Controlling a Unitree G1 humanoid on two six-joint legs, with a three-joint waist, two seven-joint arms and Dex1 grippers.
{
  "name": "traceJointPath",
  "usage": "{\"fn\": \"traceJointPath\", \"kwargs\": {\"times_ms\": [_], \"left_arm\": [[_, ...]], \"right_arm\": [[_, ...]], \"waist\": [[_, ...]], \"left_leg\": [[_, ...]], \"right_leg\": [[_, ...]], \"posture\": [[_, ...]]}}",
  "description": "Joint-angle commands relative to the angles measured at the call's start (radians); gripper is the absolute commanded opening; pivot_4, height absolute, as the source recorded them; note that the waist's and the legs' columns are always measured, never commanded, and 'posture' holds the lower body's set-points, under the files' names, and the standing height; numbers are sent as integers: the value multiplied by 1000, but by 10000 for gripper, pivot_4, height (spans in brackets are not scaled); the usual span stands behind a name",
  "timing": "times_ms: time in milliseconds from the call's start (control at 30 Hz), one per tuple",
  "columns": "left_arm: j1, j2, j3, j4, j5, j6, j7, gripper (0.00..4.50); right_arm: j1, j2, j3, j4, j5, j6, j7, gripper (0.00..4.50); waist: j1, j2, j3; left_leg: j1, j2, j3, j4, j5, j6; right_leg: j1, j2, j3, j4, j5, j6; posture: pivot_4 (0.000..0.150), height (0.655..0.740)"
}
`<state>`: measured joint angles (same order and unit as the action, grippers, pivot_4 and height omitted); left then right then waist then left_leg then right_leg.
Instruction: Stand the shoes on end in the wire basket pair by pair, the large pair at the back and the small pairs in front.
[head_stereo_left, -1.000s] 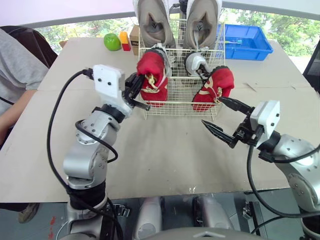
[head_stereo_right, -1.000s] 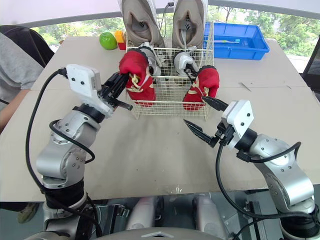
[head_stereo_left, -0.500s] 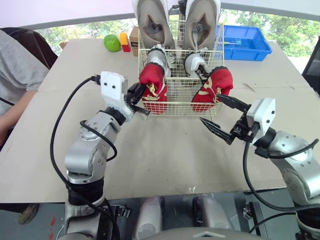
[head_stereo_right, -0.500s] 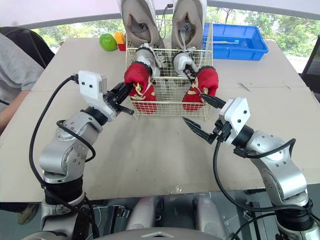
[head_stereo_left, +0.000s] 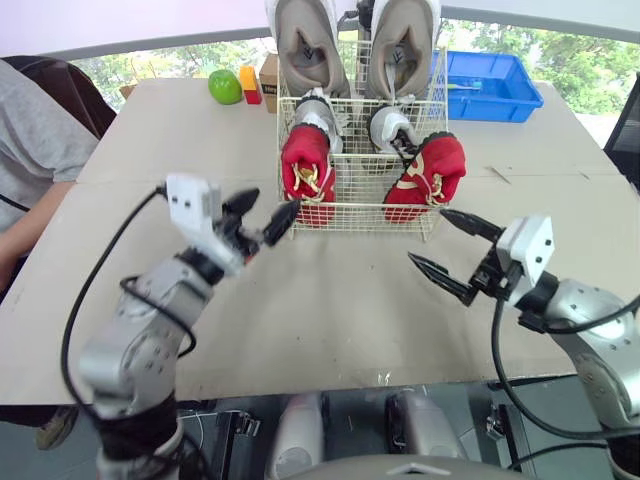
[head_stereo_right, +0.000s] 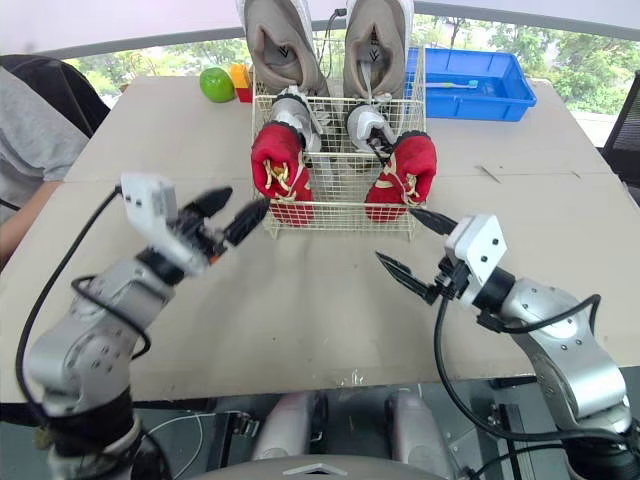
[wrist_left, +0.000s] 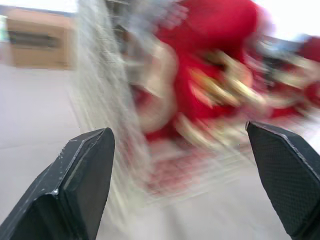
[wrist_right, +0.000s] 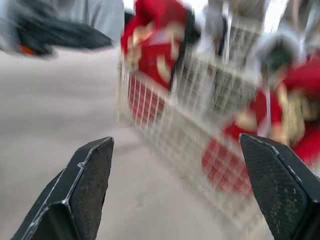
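Table (head_stereo_left: 330, 310) bears the wire basket (head_stereo_left: 355, 190) just beyond the empty wide-open left hand (head_stereo_left: 277, 200) and right hand (head_stereo_left: 426, 235)

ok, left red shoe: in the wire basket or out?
In. The red fabric shoe stands on end inside the white wire basket, front left corner; the left claw is open, holding nothing.

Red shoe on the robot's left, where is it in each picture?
Left eye view: red shoe in the wire basket's front left corner.
Right eye view: red shoe, same corner.
Left wrist view: red shoe behind the wire.
Right wrist view: red shoe, basket's far corner.
Shared landmark: the wire basket.
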<state>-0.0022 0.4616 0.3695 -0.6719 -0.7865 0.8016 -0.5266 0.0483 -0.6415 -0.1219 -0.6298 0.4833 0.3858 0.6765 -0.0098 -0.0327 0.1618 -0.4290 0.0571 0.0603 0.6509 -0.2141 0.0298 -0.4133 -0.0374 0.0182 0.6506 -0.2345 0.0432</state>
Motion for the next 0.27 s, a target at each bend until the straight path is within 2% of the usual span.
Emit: {"fn": "traceJointPath", "kwargs": {"times_ms": [33,167,200,267], "left_arm": [[151,98,73,-57,-83,-47,-205,44753],[297,216,97,-4,-29,-102,-334,44753],[300,233,119,27,-66,-95,-366,44753],[283,258,121,69,-46,-107,-361,44753]], "right_arm": [[145,-77,-187,40,33,-44,128,38819],[285,-133,-317,101,34,-91,241,38819],[298,-137,-343,110,41,-92,251,38819],[307,-139,-374,132,51,-96,266,38819]], "waist": [[7,0,0],[8,1,0],[8,2,0],[8,2,0]], "left_leg": [[-1,0,0,0,0,0],[2,0,1,0,0,0],[3,0,0,0,0,0],[4,1,0,0,0,0]], "right_leg": [[0,-1,-1,0,-1,-2],[1,-1,-1,-1,-2,-3],[1,-2,-1,-1,-2,-2],[0,-2,0,-1,-4,0]], "posture": [[1500,7400],[1500,7400],[1500,7400],[1500,7400]]}}
